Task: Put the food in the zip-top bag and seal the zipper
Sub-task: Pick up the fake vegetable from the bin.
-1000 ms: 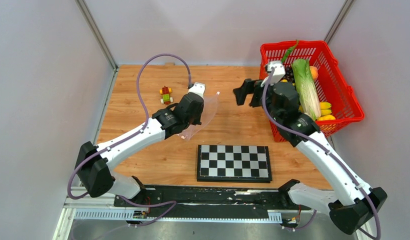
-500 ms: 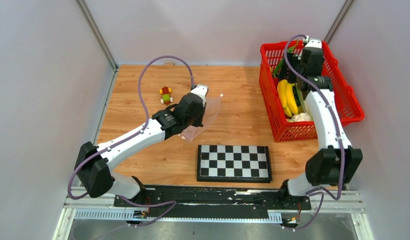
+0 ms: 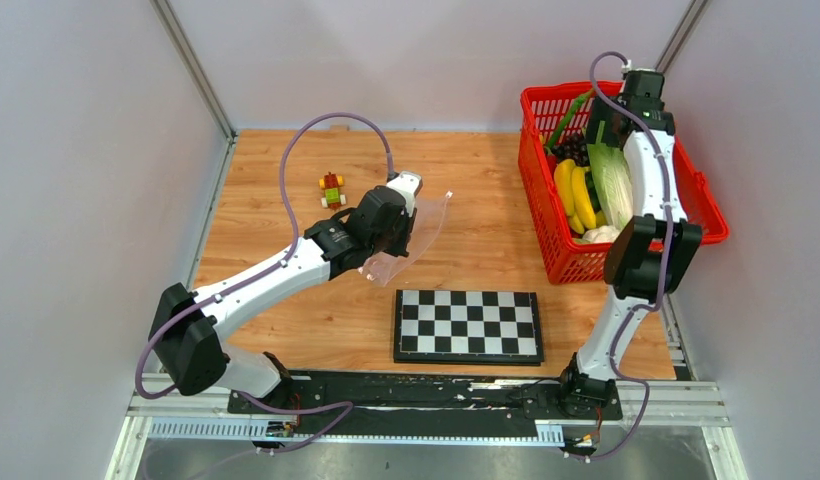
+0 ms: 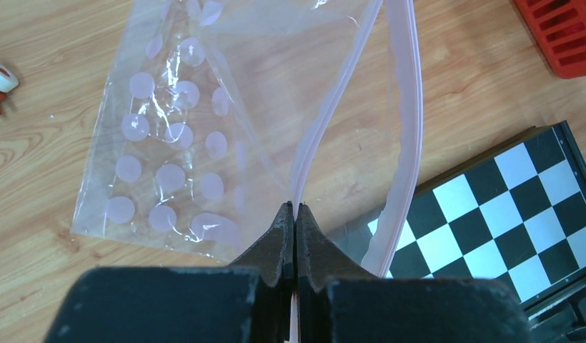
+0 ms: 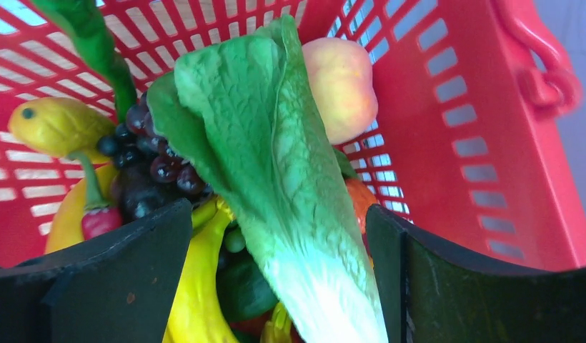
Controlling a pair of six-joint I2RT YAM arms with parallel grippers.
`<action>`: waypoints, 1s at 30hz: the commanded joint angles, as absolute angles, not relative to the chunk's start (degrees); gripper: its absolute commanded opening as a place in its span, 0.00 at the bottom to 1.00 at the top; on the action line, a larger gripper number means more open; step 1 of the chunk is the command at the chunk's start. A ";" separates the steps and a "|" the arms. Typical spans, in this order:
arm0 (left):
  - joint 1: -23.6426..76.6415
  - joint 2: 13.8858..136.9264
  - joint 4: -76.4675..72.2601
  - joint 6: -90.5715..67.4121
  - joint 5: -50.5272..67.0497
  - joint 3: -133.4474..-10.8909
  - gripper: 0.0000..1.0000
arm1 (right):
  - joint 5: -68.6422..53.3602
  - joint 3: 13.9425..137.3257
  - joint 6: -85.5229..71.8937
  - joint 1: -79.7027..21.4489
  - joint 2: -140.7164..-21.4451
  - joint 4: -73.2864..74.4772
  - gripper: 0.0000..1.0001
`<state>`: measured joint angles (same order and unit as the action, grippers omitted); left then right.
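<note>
Gripping the zip-top bag (image 4: 176,143) beside the chessboard (image 4: 519,193).
The left gripper (image 4: 296,214) is clamped on the zipper (image 4: 408,107); right gripper (image 5: 279,243), jaws wide apart, hangs over lettuce (image 5: 261,143) in the red basket (image 5: 490,143).

Left gripper (image 4: 296,214): fingers (image 4: 272,243) matt black plastic. Pinched between them: zipper (image 4: 408,107), pale pink plastic strip, smooth. Ahead: zip-top bag (image 4: 176,143), thin clear film, glossy, creased, pale matt dots printed on. Under it: table (image 4: 33,171), wood grain, low sheen. Right of fingers: chessboard (image 4: 490,207), smooth, slight gloss.

Right gripper (image 5: 276,211): fingers (image 5: 97,279) matt black. Between them, below: lettuce (image 5: 276,164), moulded plastic, veined, satin; grapes (image 5: 158,168) dark, glossy; peach (image 5: 340,86) smooth, matt; basket (image 5: 454,107) red plastic mesh, shiny.
</note>
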<state>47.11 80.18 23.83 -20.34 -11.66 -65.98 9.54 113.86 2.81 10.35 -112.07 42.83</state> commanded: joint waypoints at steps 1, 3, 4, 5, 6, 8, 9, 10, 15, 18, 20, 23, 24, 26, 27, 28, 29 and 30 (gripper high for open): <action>46.85 78.41 21.88 -19.07 -10.11 -65.83 0.00 | 10.27 121.49 8.18 10.36 -118.63 43.68 0.91; 46.87 78.41 22.08 -19.00 -9.93 -65.94 0.00 | 11.05 126.46 10.02 10.41 -122.77 45.49 0.92; 46.85 78.48 22.14 -18.91 -10.01 -65.94 0.00 | 10.95 128.13 10.66 10.45 -123.92 45.22 0.92; 46.85 78.33 22.10 -18.90 -10.10 -65.84 0.00 | 10.14 128.27 11.86 10.46 -124.73 44.09 0.92; 46.85 78.36 22.07 -18.90 -10.18 -65.79 0.00 | 8.17 127.79 13.22 10.46 -125.26 42.46 0.92; 46.85 78.42 22.14 -18.77 -10.06 -65.79 0.00 | 6.84 127.03 14.89 10.45 -126.27 40.32 0.92; 46.85 78.48 22.24 -18.66 -9.95 -65.84 0.00 | 6.67 127.08 15.42 10.50 -126.84 40.03 0.91; 46.85 78.46 22.30 -18.64 -10.00 -65.83 0.00 | 6.53 127.13 15.85 10.50 -127.28 39.61 0.91; 46.85 78.45 22.68 -18.46 -10.12 -65.78 0.00 | 4.26 127.70 16.89 10.63 -127.74 39.21 0.66; 46.85 78.45 22.69 -18.63 -10.50 -65.79 0.00 | 3.92 126.58 16.07 10.63 -125.62 37.52 0.43; 46.85 78.53 22.73 -18.63 -10.55 -65.90 0.00 | 3.62 124.98 15.55 10.63 -122.35 36.00 0.36; 46.85 78.74 22.78 -18.55 -10.54 -66.08 0.00 | 3.31 121.04 14.68 10.59 -116.97 32.68 0.24; 46.85 78.73 22.77 -18.55 -10.57 -66.08 0.00 | 2.83 118.65 14.60 10.63 -114.78 31.29 0.22; 46.87 78.87 22.77 -18.55 -10.59 -66.13 0.00 | 1.16 114.85 14.42 10.63 -110.52 28.23 0.12; 46.85 78.93 22.76 -18.55 -10.55 -66.10 0.00 | 0.96 112.61 14.41 10.63 -108.22 26.66 0.08; 46.85 78.99 22.81 -18.54 -10.54 -66.09 0.00 | -1.24 110.25 14.23 10.63 -105.83 25.12 0.05; 46.85 79.13 22.77 -18.54 -10.50 -66.17 0.00 | -2.66 107.66 13.97 10.63 -102.88 23.40 0.05; 46.84 79.18 22.76 -18.61 -10.52 -66.18 0.00 | -3.94 104.25 13.79 10.63 -100.36 21.32 0.04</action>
<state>47.11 80.18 23.97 -19.16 -10.55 -65.93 1.63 110.28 15.00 10.70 -112.49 32.67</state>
